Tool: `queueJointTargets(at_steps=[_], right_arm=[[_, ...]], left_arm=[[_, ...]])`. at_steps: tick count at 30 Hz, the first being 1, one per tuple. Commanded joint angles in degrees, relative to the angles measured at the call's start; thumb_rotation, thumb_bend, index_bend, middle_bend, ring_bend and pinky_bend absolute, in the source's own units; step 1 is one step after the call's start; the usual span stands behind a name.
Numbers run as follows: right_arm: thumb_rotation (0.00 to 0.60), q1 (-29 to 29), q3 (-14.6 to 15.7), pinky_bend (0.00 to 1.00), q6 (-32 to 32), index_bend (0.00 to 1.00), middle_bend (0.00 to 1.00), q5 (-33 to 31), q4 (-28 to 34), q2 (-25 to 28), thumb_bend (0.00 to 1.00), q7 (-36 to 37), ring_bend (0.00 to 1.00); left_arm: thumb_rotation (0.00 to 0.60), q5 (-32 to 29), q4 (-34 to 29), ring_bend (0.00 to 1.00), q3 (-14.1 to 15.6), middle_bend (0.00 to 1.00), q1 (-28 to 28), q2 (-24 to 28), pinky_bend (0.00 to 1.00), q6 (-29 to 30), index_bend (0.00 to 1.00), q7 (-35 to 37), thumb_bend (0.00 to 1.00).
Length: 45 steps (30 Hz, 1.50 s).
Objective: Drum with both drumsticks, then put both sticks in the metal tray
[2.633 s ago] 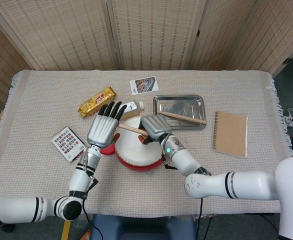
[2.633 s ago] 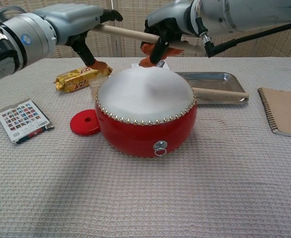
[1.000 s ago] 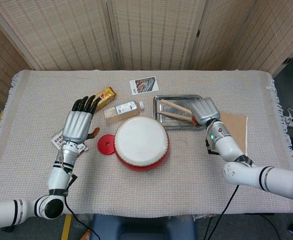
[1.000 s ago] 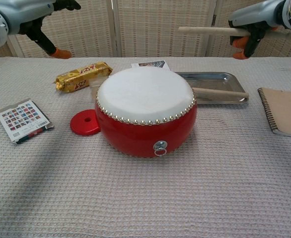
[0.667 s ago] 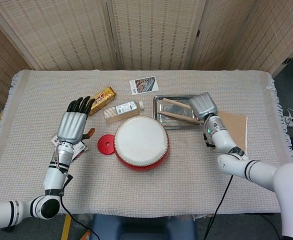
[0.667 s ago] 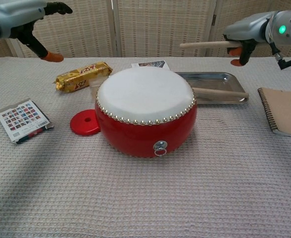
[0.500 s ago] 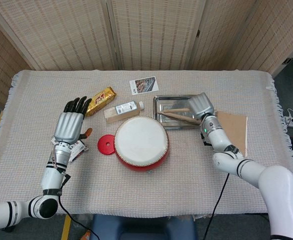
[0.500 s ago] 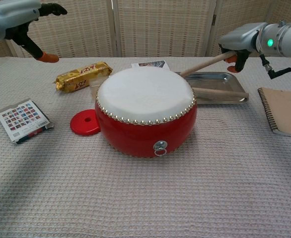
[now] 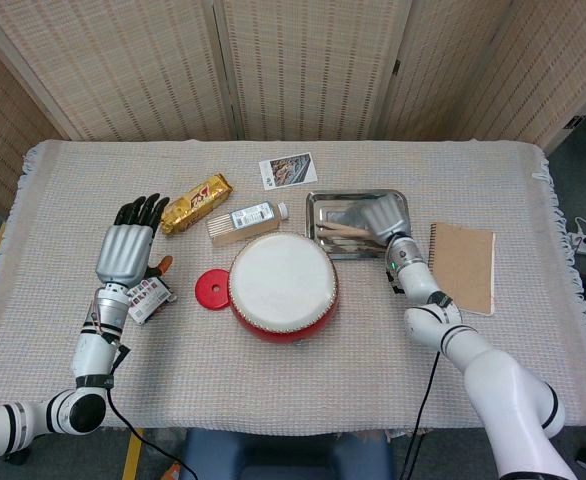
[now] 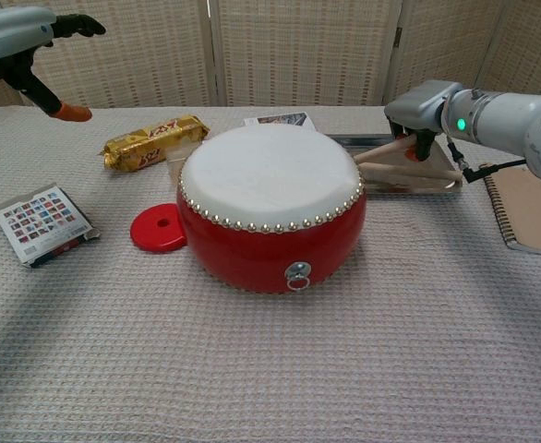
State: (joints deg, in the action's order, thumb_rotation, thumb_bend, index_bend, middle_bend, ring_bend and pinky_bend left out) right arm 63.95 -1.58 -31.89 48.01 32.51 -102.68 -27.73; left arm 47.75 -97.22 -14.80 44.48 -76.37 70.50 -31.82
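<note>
Lowering second drumstick (image 10: 378, 150) into metal tray (image 9: 325, 199) | right robot hand (image 10: 418, 108) clamped on it, left robot hand (image 9: 125, 252) spread, empty | risk: stick rolls over the rim on release

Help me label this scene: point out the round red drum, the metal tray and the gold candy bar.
round red drum (image 10: 269, 175), chest view, middle of the white drumhead.
metal tray (image 9: 318, 199), head view, bare far-left corner of the rim.
gold candy bar (image 9: 195, 204), head view, centre of the wrapper.

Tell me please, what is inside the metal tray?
Two drumsticks lie in the metal tray. The right robot hand covers their far ends, so its grip cannot be judged.
</note>
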Motion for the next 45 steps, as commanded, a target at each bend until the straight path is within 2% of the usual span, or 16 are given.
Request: queueJointTargets(at_steps=[1,5,13,28,32,35,38,42,45], right_arm=[[0.600,-0.6,-1.5,1.00,0.4,0.65,0.71,2.3,-2.1,-1.2,0.33,1.3,0.73],[0.600,-1.2,-2.8,1.00,0.6,0.48,0.61,3.0,-2.9,-1.5,0.27,1.0,0.65],[0.600,-2.7,-4.8,0.99,0.7,0.37,0.55,3.1,-1.7,0.0,0.22,-1.7,0.61],[0.600,-6.7,-7.9,0.98,-5.3,0.36,0.54,1.9,12.1,9.4,0.21,-5.5,0.60],[0.600,-7.2,-8.2,0.98,-5.7,0.36,0.54,1.5,14.1,10.6,0.21,-5.4,0.60],[0.600,-8.7,-8.4,0.98,-7.8,0.39,0.54,1.8,19.0,14.2,0.21,-5.2,0.60],[0.600,-11.8,-8.5,0.96,-11.2,0.41,0.54,4.2,30.0,21.3,0.21,-2.2,0.59],[0.600,-16.9,-7.9,0.80,-16.2,0.41,0.54,7.9,43.5,30.4,0.21,2.6,0.54],[0.600,-20.6,-7.3,0.64,-19.9,0.40,0.54,10.7,50.4,35.1,0.21,6.3,0.49]], left_arm=[[0.600,0.2,0.1,0.00,-0.1,0.00,-0.1,0.0,0.09,-0.1,0.00,0.1,0.30],[0.600,0.5,0.1,0.00,-0.1,0.00,-0.2,-0.1,0.09,-0.1,0.00,0.1,0.29],[0.600,0.9,-0.1,0.00,-0.3,0.00,-0.3,0.0,0.09,-0.2,0.00,-0.1,0.30],[0.600,1.8,-0.8,0.00,-0.5,0.00,-0.6,0.6,0.09,-0.1,0.00,-0.4,0.29],[0.600,1.8,-0.9,0.00,-0.5,0.00,-0.7,0.7,0.09,-0.1,0.00,-0.4,0.29],[0.600,1.8,-1.1,0.00,-0.3,0.00,-1.1,1.5,0.09,-0.1,0.00,-0.6,0.30],[0.600,2.0,-1.6,0.00,-0.2,0.00,-1.9,2.9,0.09,-0.3,0.00,0.5,0.30],[0.600,3.1,-2.2,0.00,-0.1,0.00,-3.7,4.5,0.09,0.5,0.00,3.3,0.32],[0.600,4.0,-2.8,0.00,0.0,0.00,-5.6,5.6,0.09,1.6,0.00,6.0,0.34]])
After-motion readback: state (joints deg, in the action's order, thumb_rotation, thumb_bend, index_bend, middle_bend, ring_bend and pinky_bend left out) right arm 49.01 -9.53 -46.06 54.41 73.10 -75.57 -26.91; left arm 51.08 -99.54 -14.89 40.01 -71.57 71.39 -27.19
